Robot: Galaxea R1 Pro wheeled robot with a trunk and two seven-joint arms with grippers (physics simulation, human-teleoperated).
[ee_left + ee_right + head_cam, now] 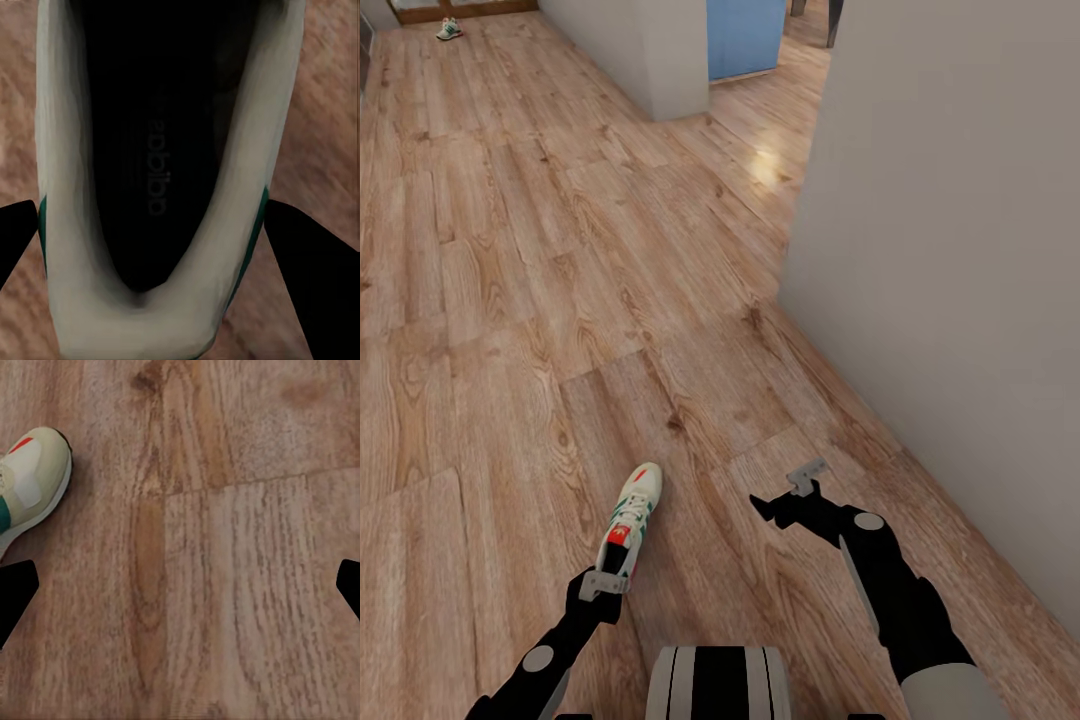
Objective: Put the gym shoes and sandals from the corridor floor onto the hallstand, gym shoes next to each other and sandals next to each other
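One white gym shoe (630, 520) with green stripes and a red tongue points away from me on the wood-plank corridor floor (510, 300). My left gripper (603, 583) is shut on its heel; in the left wrist view the black fingers (307, 262) press both sides of the shoe's opening (150, 150). I cannot tell whether the shoe is off the floor. My right gripper (785, 488) hangs open and holds nothing, to the right of the shoe, whose toe (30, 480) lies beside it over bare planks. The second gym shoe (449, 29) lies far down the corridor. The sandals and hallstand are out of view.
A pale wall (960, 300) runs close along my right side. Ahead, a wall corner (670, 60) stands beside a blue panel (745, 35) and a side passage. Brown woodwork (460, 10) closes the corridor's far end. My trunk (720, 685) is at the bottom.
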